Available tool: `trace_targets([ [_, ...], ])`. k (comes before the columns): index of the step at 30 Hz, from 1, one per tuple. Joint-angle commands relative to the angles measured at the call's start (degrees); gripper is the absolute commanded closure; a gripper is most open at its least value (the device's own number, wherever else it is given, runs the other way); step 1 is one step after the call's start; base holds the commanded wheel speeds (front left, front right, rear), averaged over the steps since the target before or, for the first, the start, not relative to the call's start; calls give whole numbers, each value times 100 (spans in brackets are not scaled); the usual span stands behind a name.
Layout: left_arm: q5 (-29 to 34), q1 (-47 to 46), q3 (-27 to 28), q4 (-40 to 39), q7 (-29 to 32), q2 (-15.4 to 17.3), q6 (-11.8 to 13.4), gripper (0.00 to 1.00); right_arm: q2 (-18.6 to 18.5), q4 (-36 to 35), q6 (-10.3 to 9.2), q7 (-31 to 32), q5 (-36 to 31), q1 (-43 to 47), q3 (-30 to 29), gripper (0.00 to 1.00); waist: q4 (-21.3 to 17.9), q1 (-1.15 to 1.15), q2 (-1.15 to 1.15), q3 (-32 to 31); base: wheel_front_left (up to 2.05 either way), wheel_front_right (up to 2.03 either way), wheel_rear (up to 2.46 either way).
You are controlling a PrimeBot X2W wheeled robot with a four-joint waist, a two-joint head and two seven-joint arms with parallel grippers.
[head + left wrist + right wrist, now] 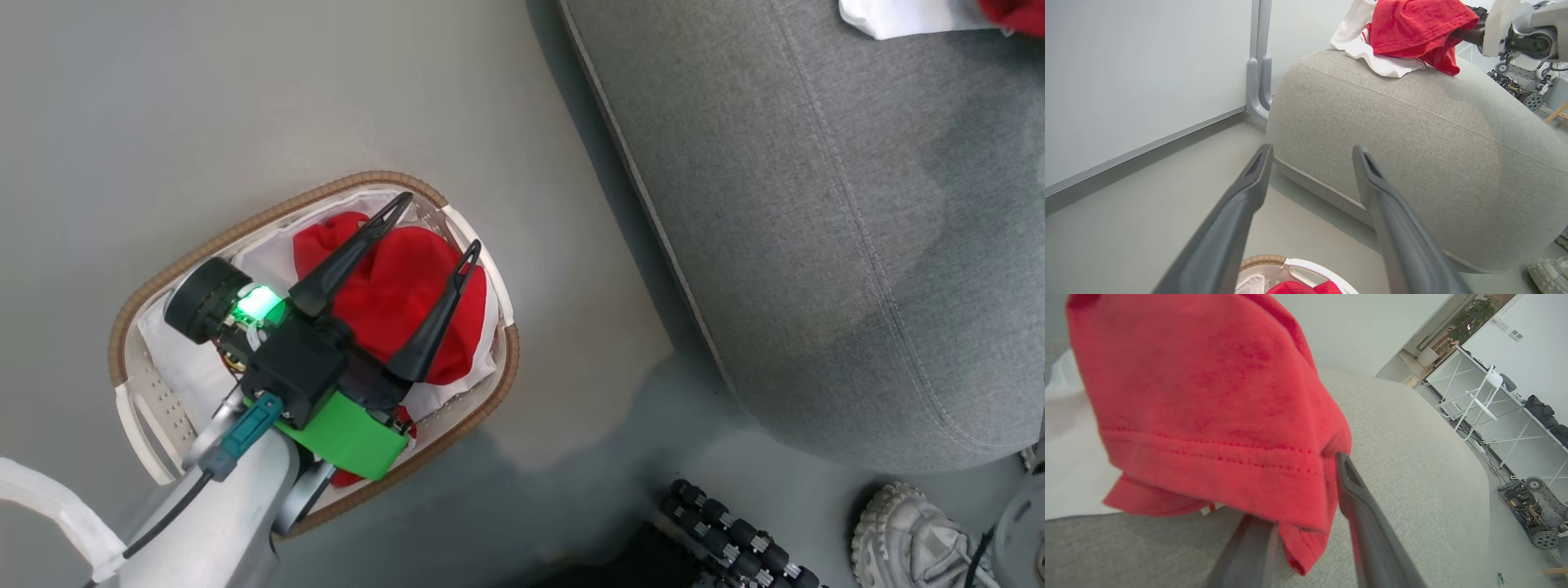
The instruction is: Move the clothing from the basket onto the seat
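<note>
The left gripper [439, 220] hangs spread wide over the red clothing [400, 302] in the basket [147, 286], near left, ready to reach in, while the right gripper [1302, 498], far right over the seat [816, 245], is covered by another red garment [1208, 396], so I cannot tell if it grips.

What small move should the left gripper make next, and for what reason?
Probably lower the left gripper straight down into the basket: its fingers are open and spread over the red clothing that lies there, so descending should let them close on the fabric.
</note>
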Motion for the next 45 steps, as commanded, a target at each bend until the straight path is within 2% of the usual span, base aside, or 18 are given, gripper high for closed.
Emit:
trace_targets([
  [1, -21, -37, 2, 30, -4, -65, 0, 0, -73, 16, -8, -31, 67, 166, -34, 0, -56, -1, 0, -265, 0, 0, 0],
  [8, -161, 186, 17, 321, -4, -430, 1, 0, -393, -79, -8, -32, 374, 904, 332, 0, -41, -1, 0, -985, 0, 0, 0],
  [13, -146, 375, 146, 528, -5, -745, 1, 0, -473, -441, -8, -33, 919, 1510, 820, 0, 16, -1, 0, -1527, 0, 0, 0],
  [19, -87, 632, 405, 739, -4, -1050, 0, 0, -338, -1017, -8, -34, 1376, 2127, 1513, 0, 195, -1, 0, -2067, 0, 0, 0],
  [27, -25, 912, 897, 982, -4, -1287, 1, 0, -76, -2006, -8, -34, 1792, 2565, 2656, 0, 553, -1, 0, -2583, 0, 0, 0],
  [31, 23, 1031, 1186, 1097, -4, -1393, 1, 0, 86, -2393, -8, -34, 2004, 2801, 2902, 0, 832, -1, 0, -2793, 0, 0, 0],
  [36, 102, 1169, 1646, 1297, -4, -1541, 1, 0, 222, -2489, -8, -34, 2167, 3084, 3218, 0, 1242, -1, 0, -3039, 0, 0, 0],
  [45, 392, 1470, 2706, 1657, -4, -1679, 1, 0, 495, -2239, -8, -35, 2378, 3272, 3585, 0, 1725, -1, 0, -3236, 0, 0, 0],
])
